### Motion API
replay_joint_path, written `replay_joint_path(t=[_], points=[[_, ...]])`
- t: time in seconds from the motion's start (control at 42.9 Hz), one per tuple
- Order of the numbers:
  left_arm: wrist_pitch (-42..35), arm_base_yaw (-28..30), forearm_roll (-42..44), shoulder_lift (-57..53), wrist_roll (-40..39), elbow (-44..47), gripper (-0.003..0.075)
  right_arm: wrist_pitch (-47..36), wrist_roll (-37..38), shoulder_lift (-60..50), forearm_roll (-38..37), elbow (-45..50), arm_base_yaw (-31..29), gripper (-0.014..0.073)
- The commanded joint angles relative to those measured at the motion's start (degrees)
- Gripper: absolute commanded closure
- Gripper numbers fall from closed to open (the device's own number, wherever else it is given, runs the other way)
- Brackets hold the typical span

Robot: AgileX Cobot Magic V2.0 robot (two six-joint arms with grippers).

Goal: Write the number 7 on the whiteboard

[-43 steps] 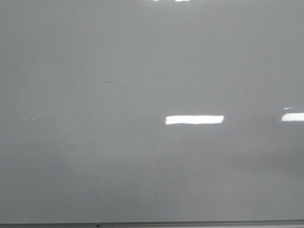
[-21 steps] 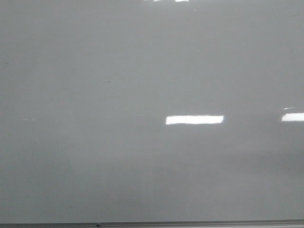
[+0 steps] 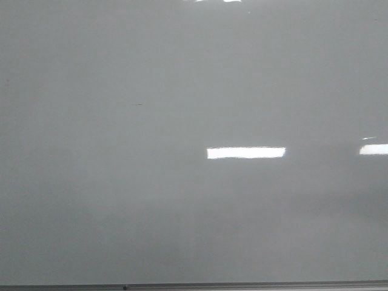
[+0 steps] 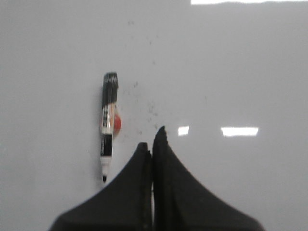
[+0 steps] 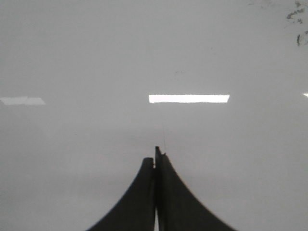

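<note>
- At the foot of the left wrist view, the left gripper (image 4: 153, 144) has its two black fingers pressed together with nothing between them.
- The marker (image 4: 108, 126) lies flat on the pale surface at about ten o'clock from those fingertips, just beside them but not touching; its cap is off, with the dark nib at the end nearer the camera.
- In the right wrist view the right gripper (image 5: 156, 159) is likewise closed on nothing, over bare glossy surface; a few dark smudges (image 5: 294, 14) sit far off at about one o'clock from its tips.
- The whiteboard (image 3: 182, 212) fills the front view, with its thin grey bottom edge at six o'clock and bright glare patches at about three o'clock from centre.
- No number 7 is on the board: apart from one tiny dark speck (image 3: 138, 104) at about ten o'clock from centre, it is blank, so I judge the writing has not begun.
- Risk: with the fingers closed, descending on the marker would only push or roll it away; they must spread first.
- Risk: a skewed or loose grasp could let the nib slip on the glossy board and make the strokes wobble.
- Risk: the exposed nib may smear the surface it lies on if dragged.
</note>
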Motion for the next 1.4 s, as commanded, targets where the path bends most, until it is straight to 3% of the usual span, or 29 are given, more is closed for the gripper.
replay_joint_path(t=[0.0, 0.093, 0.21, 0.443, 0.723, 0.769, 0.886, 1.003, 1.073, 1.166, 1.376], points=[[-11.81, 0.10, -0.32, -0.84, -0.24, -1.20, 0.0741, -5.26, -0.13, -0.74, 3.25, -2.90, 0.13, 0.0661], [-11.02, 0.10, -0.32, -0.60, -0.24, -5.27, 0.0741, -1.46, -0.13, -0.68, 3.45, -7.72, 0.13, 0.0661], [-4.68, 0.10, -0.20, 2.24, -0.24, -12.76, 0.0741, 4.54, -0.19, 1.14, 3.45, -14.77, 0.13, 0.0652], [9.81, 0.10, -0.20, 18.93, -0.12, -25.70, 0.0741, 6.47, -0.19, 14.17, 3.40, -24.54, 0.13, 0.0652], [10.10, 0.10, -0.20, 28.72, -0.12, -28.38, 0.0729, 5.52, -0.19, 22.84, 3.40, -26.27, 0.13, 0.0650], [10.34, 0.10, -0.20, 28.84, -0.12, -28.38, 0.0697, 5.52, -0.19, 22.95, 3.40, -26.27, 0.13, 0.0643], [10.57, 0.10, -0.20, 28.84, -0.12, -28.38, 0.0484, 5.46, -0.19, 23.01, 3.40, -26.27, 0.13, 0.0522], [11.24, 0.10, -0.20, 28.84, -0.12, -28.38, 0.0166, 5.51, -0.19, 23.01, 3.40, -26.27, 0.13, 0.0256], [11.37, 0.10, -0.20, 28.84, -0.12, -28.38, 0.0063, 5.51, -0.19, 23.01, 3.40, -26.27, 0.13, 0.0086], [11.37, 0.10, -0.20, 28.84, -0.12, -28.25, 0.0028, 5.51, -0.19, 23.01, 3.40, -26.27, 0.13, -0.0050], [12.17, 0.84, 2.54, 34.36, -0.63, -29.33, 0.0029, 5.46, -0.19, 23.01, 3.40, -26.27, 0.13, -0.0069]])
